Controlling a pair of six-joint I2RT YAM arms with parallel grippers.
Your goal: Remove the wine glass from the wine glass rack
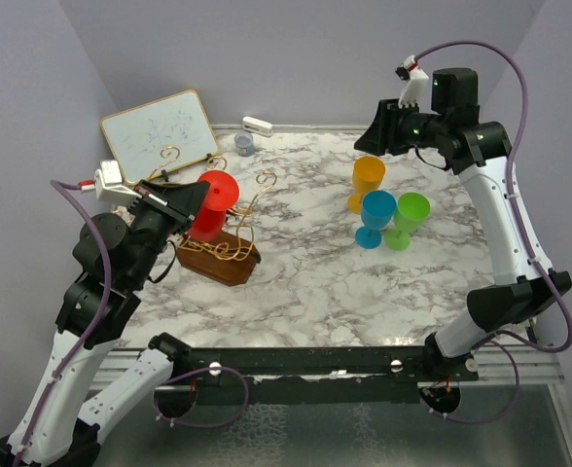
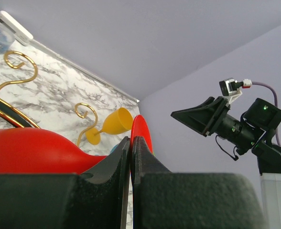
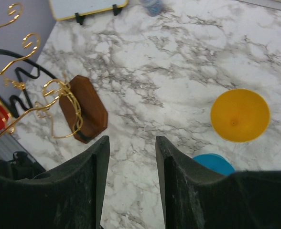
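The red wine glass (image 1: 213, 202) is held up on its side near the gold hooks of the rack (image 1: 230, 255). The left gripper (image 2: 132, 148) is pinched tight on it near the foot. The right gripper (image 3: 131, 152) hangs part open and empty over the marble table (image 1: 315, 282), near a yellow glass (image 3: 239, 115).

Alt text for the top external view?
Left gripper is shut on a red wine glass at the gold wine glass rack. Right gripper hangs open above the marble table, near the yellow glass, blue glass and green glass.
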